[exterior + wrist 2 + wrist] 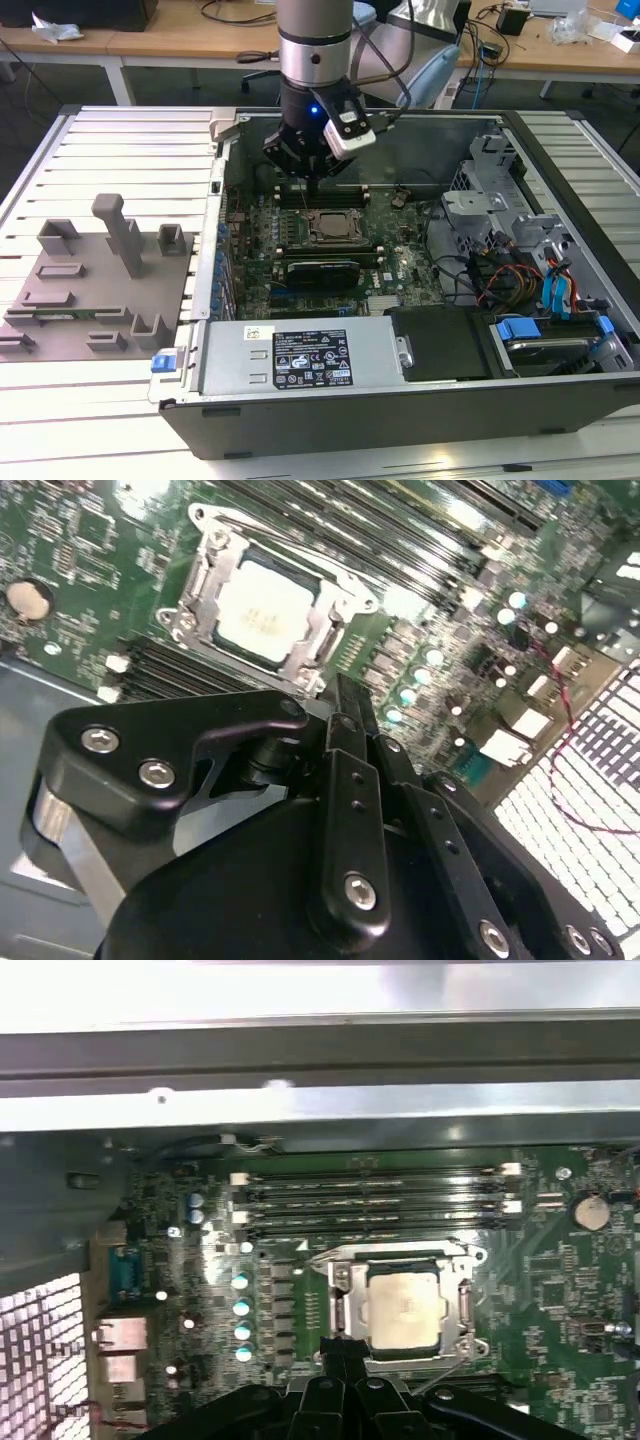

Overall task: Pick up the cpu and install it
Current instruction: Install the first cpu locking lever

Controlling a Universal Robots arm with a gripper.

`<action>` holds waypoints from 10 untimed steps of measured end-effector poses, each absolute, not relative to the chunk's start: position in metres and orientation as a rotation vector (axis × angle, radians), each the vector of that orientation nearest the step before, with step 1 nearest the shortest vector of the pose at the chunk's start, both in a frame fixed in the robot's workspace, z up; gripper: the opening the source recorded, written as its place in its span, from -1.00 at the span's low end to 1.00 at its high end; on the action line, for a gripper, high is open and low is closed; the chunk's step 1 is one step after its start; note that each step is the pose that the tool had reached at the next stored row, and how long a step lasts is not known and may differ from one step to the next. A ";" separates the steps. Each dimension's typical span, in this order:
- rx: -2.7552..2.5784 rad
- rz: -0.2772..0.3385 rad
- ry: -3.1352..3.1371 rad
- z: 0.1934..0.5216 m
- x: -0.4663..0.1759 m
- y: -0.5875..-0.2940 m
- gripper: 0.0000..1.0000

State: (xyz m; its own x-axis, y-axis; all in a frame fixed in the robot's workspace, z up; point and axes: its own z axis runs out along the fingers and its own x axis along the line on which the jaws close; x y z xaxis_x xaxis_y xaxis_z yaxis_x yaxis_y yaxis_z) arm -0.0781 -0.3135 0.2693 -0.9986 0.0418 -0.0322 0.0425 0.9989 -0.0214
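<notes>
Sitting in the socket frame [400, 1305] on the motherboard [560, 1290]: the cpu [404, 1307] | gripper [345, 705] just above, fingers together, holding nothing | risk: descending off-centre could press the frame.

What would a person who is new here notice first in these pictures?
Probably the black gripper hanging over the green motherboard inside the open computer case. Just below it, the pale silvery cpu sits in the socket frame, beside the memory slots. A grey fixture plate lies at the exterior view's left.
</notes>
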 end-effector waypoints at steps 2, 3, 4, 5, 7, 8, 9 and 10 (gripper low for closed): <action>0.066 -0.034 3.109 0.269 -0.103 -0.312 -0.79; 0.066 -0.030 3.108 0.269 -0.106 -0.312 -0.79; 0.067 0.062 3.103 0.269 -0.107 -0.312 -0.79; 0.068 0.089 3.101 0.269 -0.107 -0.312 -0.79; 0.068 0.145 3.098 0.269 -0.107 -0.312 -0.79; 0.069 0.153 3.097 0.269 -0.107 -0.312 -0.79; 0.069 0.156 3.097 0.269 -0.107 -0.312 -0.79; 0.069 0.156 3.097 0.269 -0.107 -0.312 -0.79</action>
State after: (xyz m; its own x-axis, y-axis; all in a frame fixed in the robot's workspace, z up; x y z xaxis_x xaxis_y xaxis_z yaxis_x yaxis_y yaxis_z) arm -0.1075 -0.3122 0.2692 -0.9982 0.0464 -0.0378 0.0423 0.9940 0.1013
